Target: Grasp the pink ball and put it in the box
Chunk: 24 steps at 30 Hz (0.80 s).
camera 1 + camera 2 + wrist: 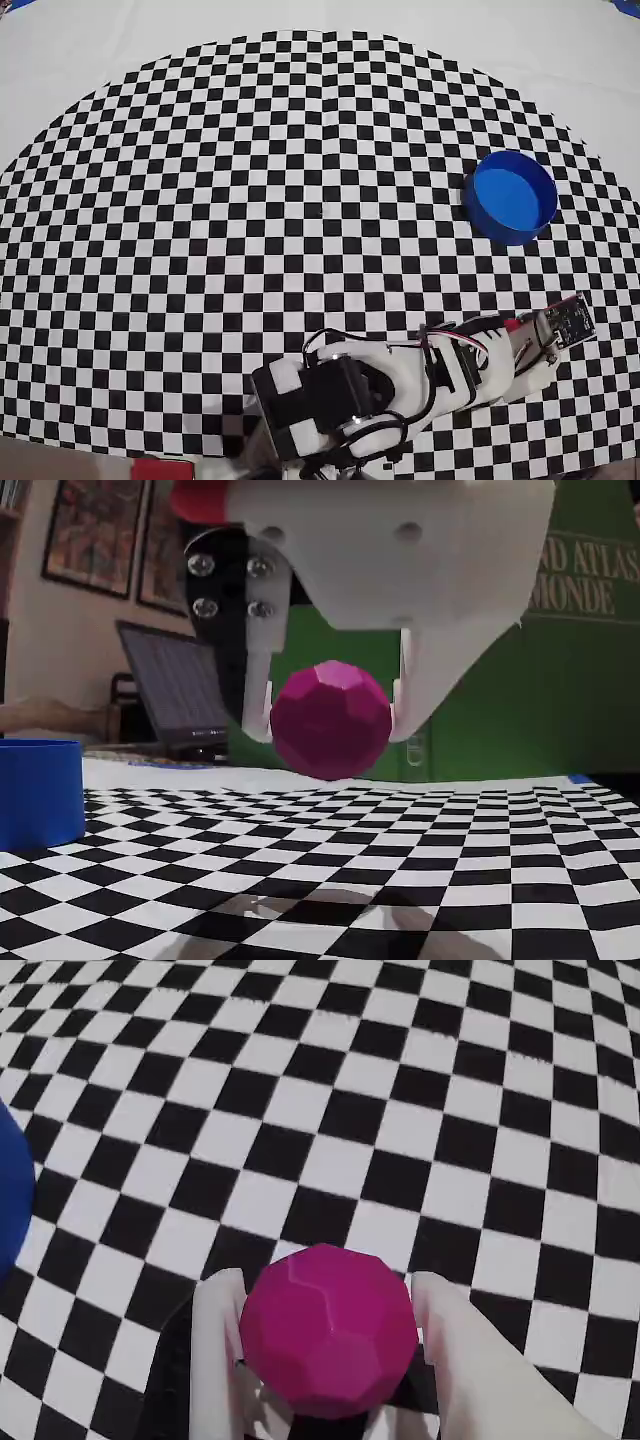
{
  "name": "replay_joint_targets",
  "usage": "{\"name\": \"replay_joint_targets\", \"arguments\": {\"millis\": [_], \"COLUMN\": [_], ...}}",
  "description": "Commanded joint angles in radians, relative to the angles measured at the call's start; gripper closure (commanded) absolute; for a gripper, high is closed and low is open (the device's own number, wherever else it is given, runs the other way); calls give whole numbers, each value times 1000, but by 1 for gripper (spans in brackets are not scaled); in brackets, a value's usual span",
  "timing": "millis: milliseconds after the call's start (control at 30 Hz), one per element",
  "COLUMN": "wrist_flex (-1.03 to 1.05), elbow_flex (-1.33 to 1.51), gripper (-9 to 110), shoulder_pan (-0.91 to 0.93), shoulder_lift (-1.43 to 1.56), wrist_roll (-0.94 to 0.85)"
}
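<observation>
The pink ball [328, 1332] is a faceted magenta sphere clamped between the two white fingers of my gripper [327, 1282]. In the fixed view the ball [331, 720] hangs clear of the checkered mat, with its shadow below, and the gripper [330, 730] is shut on it from both sides. From overhead, the arm covers the ball, and the gripper [528, 345] sits near the mat's lower right. The box [510, 196], a round blue container, stands empty above and behind the gripper. It shows again at the left edge of the wrist view [10, 1200] and the fixed view [38, 790].
A black-and-white checkered mat [300, 200] covers the table. The arm's base and motors [330, 395] fill the bottom middle of the overhead view, beside a red object [160, 468]. Behind the table are a laptop [175, 695] and a green book [590, 630].
</observation>
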Motion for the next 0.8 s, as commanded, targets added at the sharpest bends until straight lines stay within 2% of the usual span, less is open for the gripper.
{"name": "replay_joint_targets", "arguments": {"millis": [0, 767], "wrist_flex": [-11, -9], "elbow_flex": [-21, -18], "gripper": [101, 101], "shoulder_pan": [8, 11], "shoulder_lift": [63, 215], "wrist_roll": [-12, -12]}}
